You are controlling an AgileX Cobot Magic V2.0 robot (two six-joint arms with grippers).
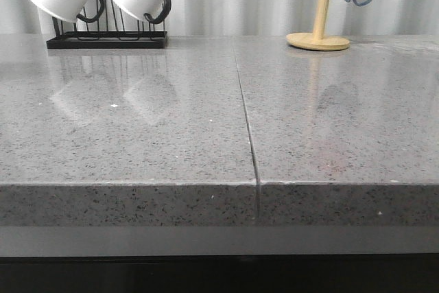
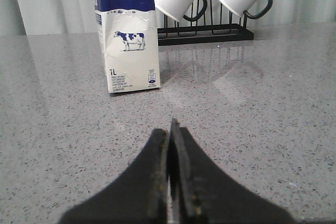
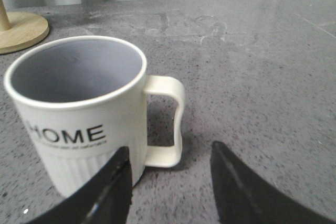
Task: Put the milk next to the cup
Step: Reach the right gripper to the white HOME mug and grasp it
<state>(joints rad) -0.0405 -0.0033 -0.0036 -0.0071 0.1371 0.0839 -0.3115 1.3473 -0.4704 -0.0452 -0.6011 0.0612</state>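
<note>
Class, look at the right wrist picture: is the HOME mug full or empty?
Empty. The HOME mug stands upright on the grey countertop, and its pale inside wall shows bare below the rim, with no liquid visible.

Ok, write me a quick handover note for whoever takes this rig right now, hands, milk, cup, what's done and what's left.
Left hand: shut, holding nothing, pointed at the milk.
Right hand: open, empty, its fingers either side of the handle of the cup; contact cannot be judged.
Milk: upright on the counter, in front of the black mug rack.
Cup: upright and empty, near the wooden mug stand.
Done: nothing visible yet; milk and cup share no view.
Left: grasp the milk, set it beside the cup.
</note>
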